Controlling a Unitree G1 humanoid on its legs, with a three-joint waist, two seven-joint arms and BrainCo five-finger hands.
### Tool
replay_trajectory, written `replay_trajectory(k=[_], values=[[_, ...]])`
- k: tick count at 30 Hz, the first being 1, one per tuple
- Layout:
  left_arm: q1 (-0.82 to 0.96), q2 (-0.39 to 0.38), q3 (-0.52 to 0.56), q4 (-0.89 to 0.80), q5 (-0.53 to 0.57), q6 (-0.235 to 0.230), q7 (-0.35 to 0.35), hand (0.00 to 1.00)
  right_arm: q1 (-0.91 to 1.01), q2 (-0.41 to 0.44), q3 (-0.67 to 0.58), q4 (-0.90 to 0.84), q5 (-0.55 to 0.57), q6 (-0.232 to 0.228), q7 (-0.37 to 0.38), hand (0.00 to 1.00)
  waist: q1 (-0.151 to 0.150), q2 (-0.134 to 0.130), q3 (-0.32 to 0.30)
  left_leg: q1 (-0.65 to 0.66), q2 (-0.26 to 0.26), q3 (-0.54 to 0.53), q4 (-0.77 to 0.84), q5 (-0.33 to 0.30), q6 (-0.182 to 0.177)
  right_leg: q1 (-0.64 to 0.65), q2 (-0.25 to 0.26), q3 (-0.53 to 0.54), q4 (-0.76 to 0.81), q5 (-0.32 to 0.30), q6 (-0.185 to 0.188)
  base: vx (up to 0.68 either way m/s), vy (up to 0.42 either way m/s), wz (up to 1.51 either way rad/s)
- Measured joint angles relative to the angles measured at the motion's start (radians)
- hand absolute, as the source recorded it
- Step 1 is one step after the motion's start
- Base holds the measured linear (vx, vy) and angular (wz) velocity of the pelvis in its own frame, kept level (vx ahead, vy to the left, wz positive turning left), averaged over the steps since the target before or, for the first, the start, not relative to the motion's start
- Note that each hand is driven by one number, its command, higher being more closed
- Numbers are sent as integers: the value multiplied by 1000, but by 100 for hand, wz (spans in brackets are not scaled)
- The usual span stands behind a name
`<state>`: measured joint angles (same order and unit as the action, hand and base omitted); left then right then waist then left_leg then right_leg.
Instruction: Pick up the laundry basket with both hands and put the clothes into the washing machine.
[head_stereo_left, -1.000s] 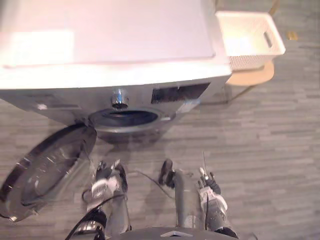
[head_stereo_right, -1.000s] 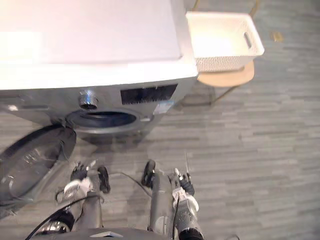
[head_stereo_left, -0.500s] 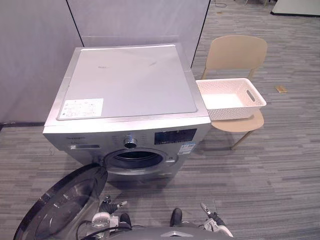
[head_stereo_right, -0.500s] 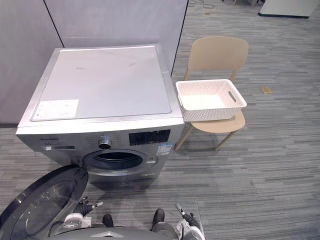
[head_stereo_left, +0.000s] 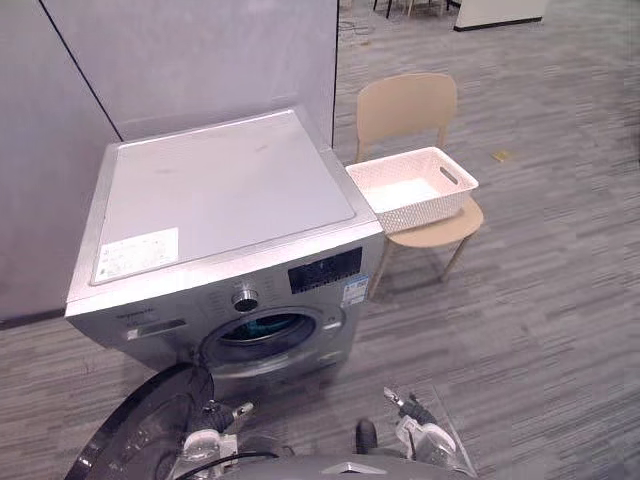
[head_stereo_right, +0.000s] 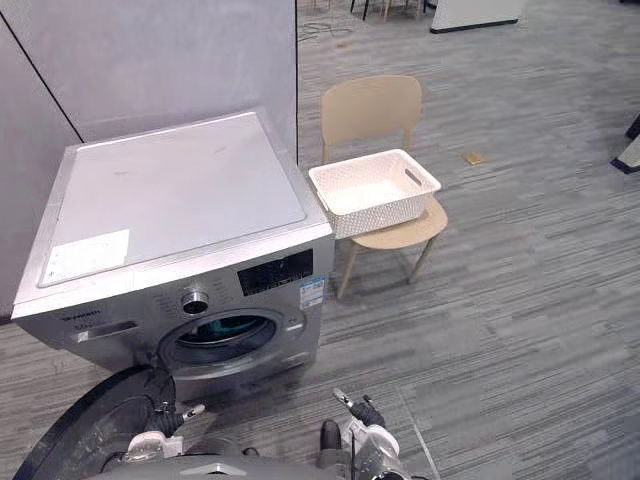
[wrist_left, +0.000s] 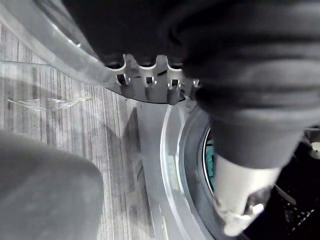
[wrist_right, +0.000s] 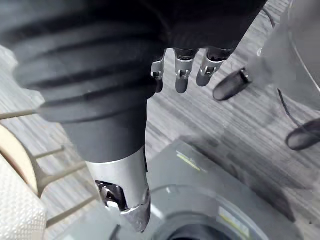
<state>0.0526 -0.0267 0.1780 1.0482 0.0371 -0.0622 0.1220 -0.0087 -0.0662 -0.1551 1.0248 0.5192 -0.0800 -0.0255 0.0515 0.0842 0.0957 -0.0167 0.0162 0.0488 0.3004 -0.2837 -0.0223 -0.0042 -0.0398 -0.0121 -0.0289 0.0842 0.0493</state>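
The white laundry basket (head_stereo_left: 421, 211) sits on the seat of a tan chair (head_stereo_left: 405, 100), right beside the silver washing machine (head_stereo_left: 220, 200). I see no clothes in the basket. Something teal (head_stereo_left: 262, 328) lies in the drum behind the open round door (head_stereo_left: 140, 435). My left hand (head_stereo_left: 208, 432) hangs low in front of the door, its fingers (wrist_left: 145, 80) relaxed and holding nothing. My right hand (head_stereo_left: 418, 435) hangs low to the right over the floor, its fingers (wrist_right: 182, 75) also straight and empty. Both hands are far from the basket.
A grey partition wall (head_stereo_left: 180, 60) stands behind the machine. Grey striped carpet (head_stereo_left: 540, 300) stretches open to the right of the chair. The open door takes up the floor at the lower left.
The whole picture has shifted: the camera has pulled back and turned, so machine, chair and basket show farther off. The basket stays on the chair. Both hands stay low and empty.
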Motion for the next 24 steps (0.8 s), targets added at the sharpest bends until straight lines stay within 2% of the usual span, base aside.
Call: replay_trajectory(k=[2, 3, 4, 5, 6, 7, 8, 9, 10, 11, 12, 13, 14, 15, 16, 17, 18, 19, 20, 21, 22, 23, 24], values=[[11, -7, 12, -16, 12, -2, -5, 0, 37, 0, 34, -43, -20, 0, 5, 0, -2, -12, -11, 51, -10, 7, -69, 11, 3, -39, -11, -5, 95, -71, 5, 115, 71, -7], [9, -10, 17, -16, 18, 0, -8, 0, 46, 9, 35, -74, -20, 0, 17, 0, -3, -20, -14, 57, -9, 26, -89, 33, 3, -104, -15, 2, 222, -117, 12, 146, -7, -32], [5, -2, 18, -17, 26, 0, -16, 0, 43, 19, 34, -86, -20, 0, 27, 0, -3, -40, -13, 57, -9, 59, -93, 62, 12, -195, -21, 0, 378, -169, 11, 175, -20, -48], [-2, 8, 15, -14, 36, 0, -21, 0, 41, 22, 34, -95, -22, 0, 35, 0, -4, -53, -8, 65, -10, 75, -96, 62, 12, -243, -29, -7, 463, -182, 12, 165, -31, -49], [-6, 11, 14, -13, 42, 1, -21, 0, 38, 22, 33, -95, -27, -1, 39, 0, -6, -51, -7, 78, -5, 85, -101, 65, 10, -255, -29, -17, 491, -183, 13, 184, -44, -37], [-14, 12, 5, -7, 47, 2, -19, 0, 36, 22, 32, -87, -49, 0, 39, 0, -19, -52, -6, 96, 7, 87, -113, 71, 12, -256, -32, -66, 505, -178, 5, 227, -101, -13], [-23, 11, -15, -5, 50, 3, -18, 0, 33, 16, 21, -79, -55, 0, 38, 0, -27, -48, 3, 114, 21, 85, -137, 80, 21, -255, -53, -134, 535, -205, -39, 209, -109, 8], [-28, 11, -30, -6, 52, 4, -18, 0, 31, 16, 8, -77, -55, -1, 38, 0, -32, -54, 7, 128, 19, 83, -155, 83, 18, -263, -85, -174, 580, -234, -55, 151, -92, 23], [-47, 12, -52, -9, 52, 4, -19, 0, 39, 16, -20, -62, -55, 0, 37, 0, -36, -74, 9, 142, 13, 78, -166, 86, 13, -276, -147, -206, 658, -273, -47, 154, -117, 31], [-54, 13, -85, -10, 47, 2, -17, 0, 42, 16, -67, -36, -55, -6, 36, 0, -42, -89, -1, 141, 18, 62, -165, 87, 11, -297, -249, -228, 738, -293, -36, 156, -146, 26], [-55, 13, -95, -10, 43, 0, -17, 0, 41, 13, -88, -33, -55, -7, 36, 0, -46, -89, -1, 141, 23, 58, -165, 86, 7, -303, -282, -224, 745, -292, -35, 155, -188, 19], [-54, 14, -109, -9, 42, -5, -16, 0, 36, 6, -116, -25, -55, -8, 35, 0, -49, -89, 0, 140, 36, 55, -164, 87, -4, -310, -323, -211, 729, -285, -29, 150, -313, -3], [-45, 22, -119, -8, 42, -5, -14, 0, 35, -3, -143, -22, -55, -3, 34, 0, -53, -86, 1, 142, 63, 56, -160, 81, -31, -308, -350, -191, 646, -253, -14, 179, -454, -23], [-36, 38, -124, -9, 42, -6, -14, 0, 37, -3, -164, -13, -55, -1, 31, 0, -53, -91, 0, 141, 89, 60, -145, 65, -67, -304, -357, -183, 528, -182, -11, 187, -503, -36], [-33, 50, -125, -7, 42, -6, -14, 0, 39, -1, -168, -4, -55, -1, 30, 0, -52, -100, -4, 143, 100, 65, -139, 53, -88, -302, -355, -182, 463, -114, -20, 179, -507, -50], [-30, 70, -129, 6, 43, -4, -14, 0, 36, -4, -169, 17, -55, 0, 30, 0, -53, -116, -8, 155, 122, 69, -128, 27, -131, -289, -336, -166, 415, -62, 65, 175, -498, -73], [-31, 60, -132, 43, 45, -3, -19, 0, 32, -33, -165, 27, -56, 10, 29, 0, -50, -57, 10, 166, 194, 71, -105, 23, -141, -276, -263, -167, 413, -102, 114, 159, -471, -71], [-30, 51, -133, 45, 45, -3, -20, 0, 33, -47, -165, 32, -56, 15, 29, 0, -55, -46, 11, 167, 211, 66, -95, 33, -147, -276, -245, -167, 420, -121, 128, 125, -416, -62], [-32, 36, -132, 47, 48, -3, -21, 0, 34, -67, -164, 56, -56, 25, 28, 0, -63, -26, 12, 172, 242, 47, -69, 61, -165, -277, -214, -167, 455, -157, 117, 133, -500, -36], [-28, 33, -121, 47, 45, -5, -22, 0, 58, -74, -162, 58, -56, 36, 29, 0, -66, -34, 11, 170, 265, 20, -5, 98, -169, -277, -184, -162, 505, -212, 92, 114, -423, -29], [-25, 32, -111, 47, 45, -6, -22, 0, 62, -76, -161, 59, -56, 37, 29, 0, -66, -34, 10, 165, 272, 13, 14, 104, -164, -275, -177, -162, 511, -225, 84, 105, -408, -30], [-11, 29, -67, 45, 16, -9, -23, 0, 77, -70, -157, 61, -56, 38, 29, 0, -69, -31, -4, 121, 299, -16, 104, 138, -136, -265, -146, -165, 514, -259, 71, 62, -218, -22], [-6, 28, -41, 44, -2, -10, -22, 0, 81, -64, -152, 61, -56, 39, 29, 0, -73, -32, -5, 94, 311, -29, 156, 169, -98, -256, -128, -168, 507, -265, 63, 111, -460, -20]])
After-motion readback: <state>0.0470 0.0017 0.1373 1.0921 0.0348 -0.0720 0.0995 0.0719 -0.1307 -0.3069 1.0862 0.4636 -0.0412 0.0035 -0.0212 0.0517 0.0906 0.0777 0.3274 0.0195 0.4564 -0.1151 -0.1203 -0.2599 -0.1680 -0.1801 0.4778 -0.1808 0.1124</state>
